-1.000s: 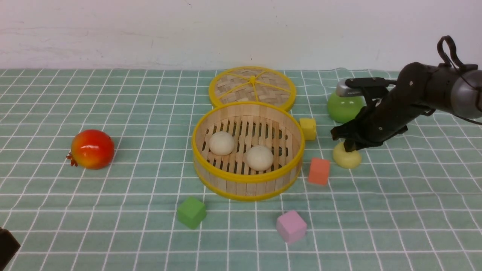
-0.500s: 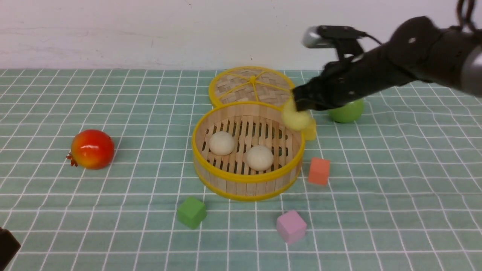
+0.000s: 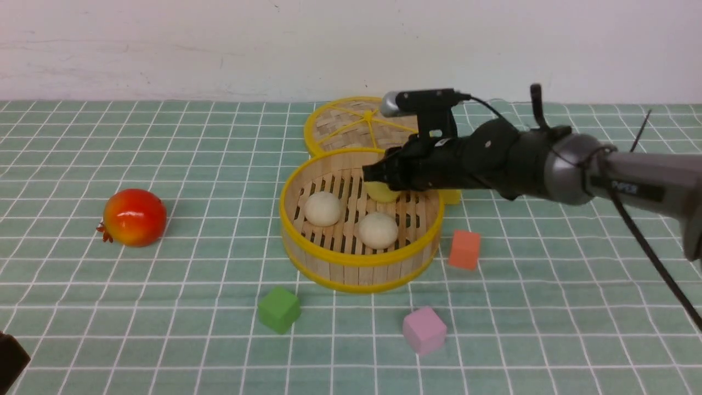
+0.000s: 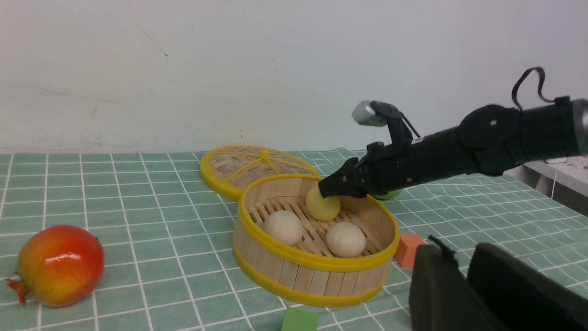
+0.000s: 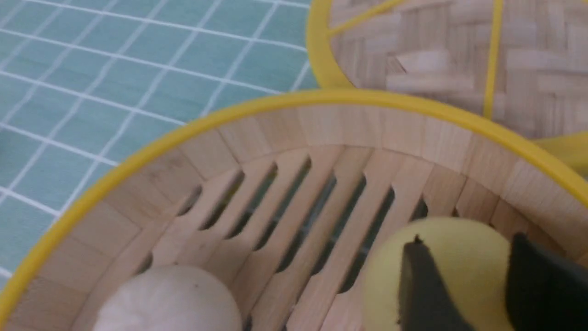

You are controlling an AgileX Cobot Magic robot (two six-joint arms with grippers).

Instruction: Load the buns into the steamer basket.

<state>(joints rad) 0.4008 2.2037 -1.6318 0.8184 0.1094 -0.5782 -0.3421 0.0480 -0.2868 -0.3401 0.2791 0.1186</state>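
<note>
The steamer basket (image 3: 329,258) stands mid-table. Two cream-white buns (image 3: 323,208) (image 3: 378,230) lie on its slatted floor. The pale yellow bun (image 3: 381,192) rests at the back of the floor, right under my right gripper (image 3: 374,175), which reaches in over the far rim. In the right wrist view the gripper (image 5: 464,243) is open, its fingers parted over the yellow bun (image 5: 386,276). My left gripper (image 4: 459,243) hovers high at the left, out of the front view, jaws a slim gap apart and empty, well away from the basket (image 4: 312,276).
The woven lid (image 3: 351,129) lies behind the basket. A red pomegranate (image 3: 134,217) sits far left. An orange cube (image 3: 464,249), a green cube (image 3: 279,309) and a pink cube (image 3: 423,329) lie round the basket's front and right; a yellow cube (image 3: 454,196) peeks out under my right arm.
My right gripper lifted the yellow bun off the cloth at the right, carried it left over the rim into the basket, and its jaws have parted. The white buns stayed put.
</note>
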